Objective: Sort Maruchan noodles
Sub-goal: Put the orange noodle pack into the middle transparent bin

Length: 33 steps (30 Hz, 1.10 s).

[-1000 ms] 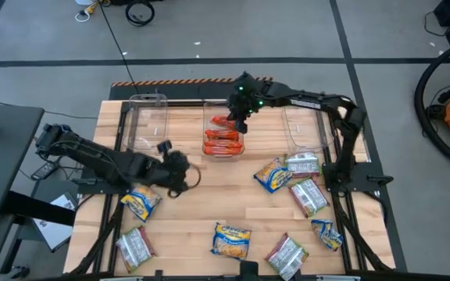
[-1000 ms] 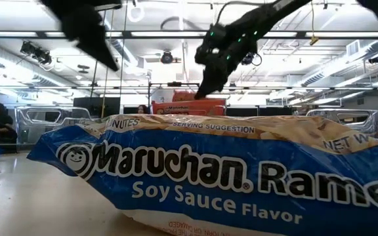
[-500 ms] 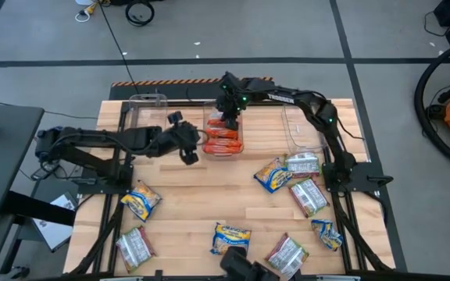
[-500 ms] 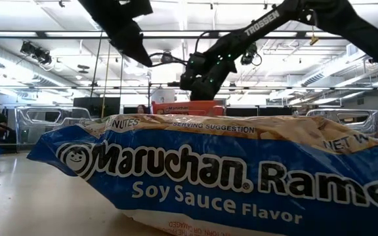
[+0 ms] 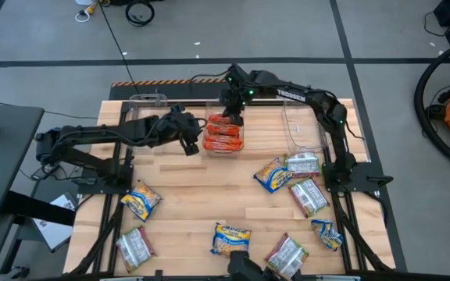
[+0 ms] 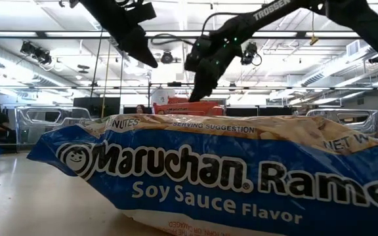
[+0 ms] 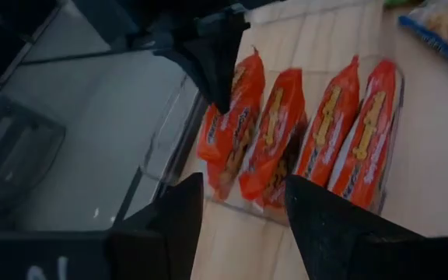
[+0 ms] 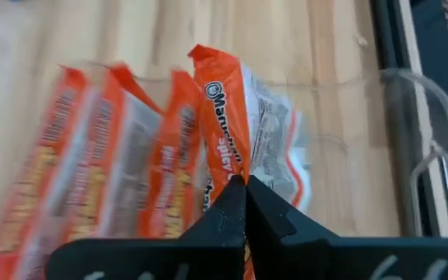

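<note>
Left end effector, fingers spread, has swung beside the orange-red packets; right end effector stays pinching one.

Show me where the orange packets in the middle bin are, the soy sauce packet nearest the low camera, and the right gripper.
orange packets (image 5: 223, 137), high view, middle of the row standing in the bin.
soy sauce packet (image 6: 195, 177), low view, blue front by the brand name.
right gripper (image 8: 245, 183), right wrist view, fingertips shut on a packet's edge.

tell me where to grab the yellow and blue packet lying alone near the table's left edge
Take the yellow-and-blue packet across its two long edges, coming straight down. It lies flat and tilted on the table with clear wood all round, so the fingers should turn to match that slant.
</note>
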{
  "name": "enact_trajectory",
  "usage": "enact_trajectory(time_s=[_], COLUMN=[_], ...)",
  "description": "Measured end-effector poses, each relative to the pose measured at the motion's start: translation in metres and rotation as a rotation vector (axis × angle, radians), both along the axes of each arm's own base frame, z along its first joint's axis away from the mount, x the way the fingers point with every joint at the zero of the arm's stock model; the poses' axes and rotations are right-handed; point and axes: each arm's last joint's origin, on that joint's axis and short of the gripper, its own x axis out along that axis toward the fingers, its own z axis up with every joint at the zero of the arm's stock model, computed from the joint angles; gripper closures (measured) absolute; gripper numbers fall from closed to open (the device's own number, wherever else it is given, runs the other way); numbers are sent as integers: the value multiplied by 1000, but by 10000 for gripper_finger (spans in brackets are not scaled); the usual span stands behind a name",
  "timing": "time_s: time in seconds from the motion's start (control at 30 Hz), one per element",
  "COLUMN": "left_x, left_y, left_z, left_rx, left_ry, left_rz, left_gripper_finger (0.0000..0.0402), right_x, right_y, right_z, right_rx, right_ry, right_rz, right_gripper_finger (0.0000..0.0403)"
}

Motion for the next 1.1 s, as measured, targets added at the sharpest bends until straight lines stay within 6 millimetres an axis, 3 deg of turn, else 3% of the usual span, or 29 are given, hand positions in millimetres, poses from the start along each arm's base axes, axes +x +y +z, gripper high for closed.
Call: enact_trajectory(time_s=[0.13,0.3,0.47,0.7,0.87,1.0,1.1], left_x=[6,7,9,14,13,18,23], left_y=[12,33,59,101,125,133,139], left_z=[-7,-21,-31,-63,-81,-96,-109], left_rx=[-15,14,-25,-38,-63,-109,-126], left_ry=[-50,-89,-161,-123,-146,-185,-190], left_rz=[-78,-31,-83,-161,-199,-304,-283], left_gripper_finger=[214,203,152,96,90,94,114], right_x=[-8,-20,-28,-26,-24,-21,-19], right_y=[-10,-30,-41,-39,-35,-37,-39], right_z=[2,-3,-2,-1,0,1,3], right_rx=[137,228,279,277,282,245,228], right_ry=[-63,-110,-158,-201,-228,-247,-268], right_rz=[12,4,18,84,128,130,125], right_gripper_finger=[399,399,400,400,400,399,395])
